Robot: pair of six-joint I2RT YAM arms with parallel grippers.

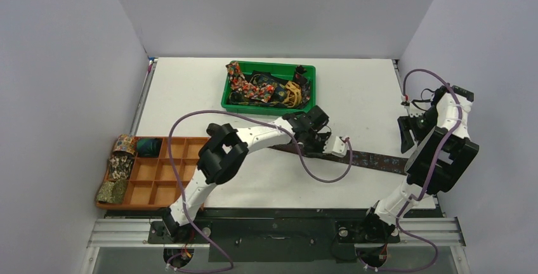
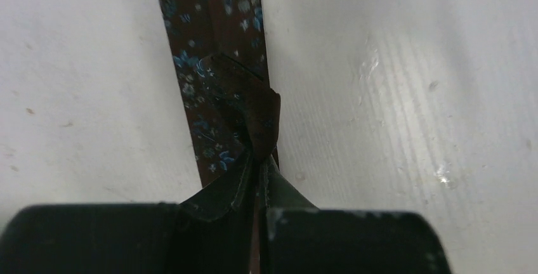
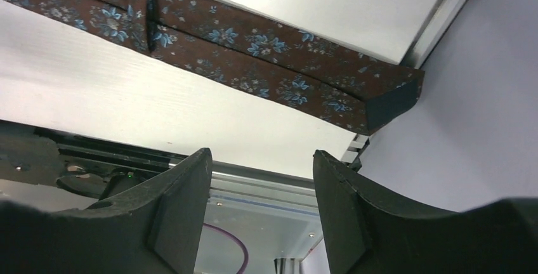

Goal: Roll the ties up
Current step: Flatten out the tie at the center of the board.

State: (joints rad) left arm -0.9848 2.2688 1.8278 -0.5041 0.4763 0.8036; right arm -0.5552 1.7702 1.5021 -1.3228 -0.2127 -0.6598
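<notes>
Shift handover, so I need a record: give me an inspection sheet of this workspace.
Surface: white table, faint scuffs.
Job's things: brown floral tie lying across the table, wide end at the right edge; loose ties in green bin; rolled ties in orange tray.
Clutter: nothing seen.
Grippers: left gripper shut on a pinch of the brown tie's middle; right gripper open, holding nothing.
Cables: purple cables loop from both arms.
Surroundings: plain walls on three sides.

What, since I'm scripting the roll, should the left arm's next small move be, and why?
Probably draw the tie left along the table, then let go: the left fingers pinch the brown floral tie partway along its length; the rest lies flat, right fingers open.
</notes>
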